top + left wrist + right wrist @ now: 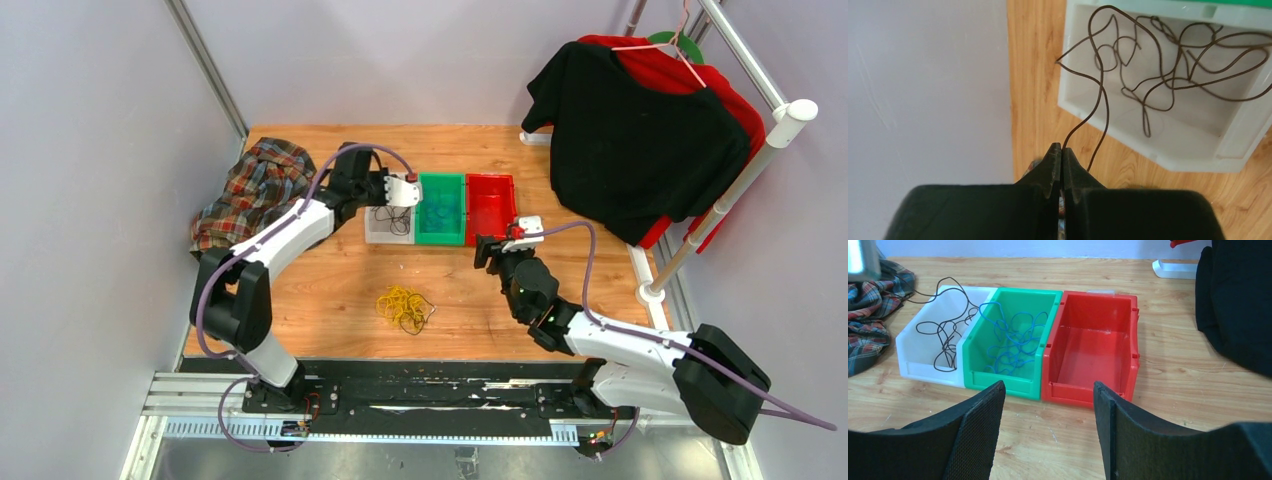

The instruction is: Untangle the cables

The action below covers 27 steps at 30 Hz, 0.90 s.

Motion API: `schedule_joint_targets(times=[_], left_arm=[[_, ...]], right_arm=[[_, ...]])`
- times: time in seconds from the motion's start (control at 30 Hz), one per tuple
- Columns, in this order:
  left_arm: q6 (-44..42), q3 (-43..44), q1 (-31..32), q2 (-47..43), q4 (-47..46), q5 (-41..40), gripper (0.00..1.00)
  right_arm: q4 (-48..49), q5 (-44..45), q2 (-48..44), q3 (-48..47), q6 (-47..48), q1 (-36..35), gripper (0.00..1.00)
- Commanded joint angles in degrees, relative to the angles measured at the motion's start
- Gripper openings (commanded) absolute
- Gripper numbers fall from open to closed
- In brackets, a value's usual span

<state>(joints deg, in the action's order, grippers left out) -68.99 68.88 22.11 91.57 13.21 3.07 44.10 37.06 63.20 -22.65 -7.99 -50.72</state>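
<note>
On the table (330, 290), the white bin (923, 367) holds dark cables (945, 335), the green bin (998, 380) holds blue cables (1015, 337), and the red bin (1073, 390) shows no cable, while a tangled heap of yellow cables (403, 307) lies on the wood near the arms; sorting is judged over half done. The left arm reaches to the white bin's outer edge, the left gripper (1061, 150) pinched tight on one dark strand (1107, 110). The right gripper (1048, 387) hovers before the red bin, jaws wide, holding nothing.

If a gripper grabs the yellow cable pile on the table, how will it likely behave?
Probably floppy: the yellow cable pile lies in loose, curling loops. Being intertwined, several strands would likely lift together. Likely light: the similar dark cable curves slackly from the shut left gripper.
</note>
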Motion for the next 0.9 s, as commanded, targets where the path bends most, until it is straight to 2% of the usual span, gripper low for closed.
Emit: schedule_joint_targets(times=[0.0, 0.17, 0.3, 0.6, 0.77, 0.87], left_arm=[[0.95, 0.97, 2.52, 4.25, -1.89, -3.13, 0.00], [6.88, 6.60, 3.12, 10.55, 0.84, -7.15, 0.00], [7.11, 7.34, 3.14, 13.19, -0.59, -10.95, 0.00], [7.86, 2.83, 0.59, 11.78, -3.97, -12.52, 0.00], [5.47, 0.41, 0.01, 10.22, -5.95, -13.10, 0.00], [6.72, 1.88, 0.50, 10.34, -4.77, -11.64, 0.00]], right_arm=[[-0.04, 0.05, -1.78, 1.47, -0.71, 1.28, 0.65], [-2.15, 0.09, -4.19, 2.07, -0.88, 2.21, 0.65], [-2.75, -0.36, -5.76, 2.20, -0.80, 2.79, 0.65], [-2.80, -1.68, -5.03, 1.76, -0.45, 3.56, 0.65], [-2.54, -2.03, -5.27, 1.90, -0.53, 3.96, 0.65], [-2.52, -2.16, -5.51, 2.21, -0.68, 4.20, 0.65]])
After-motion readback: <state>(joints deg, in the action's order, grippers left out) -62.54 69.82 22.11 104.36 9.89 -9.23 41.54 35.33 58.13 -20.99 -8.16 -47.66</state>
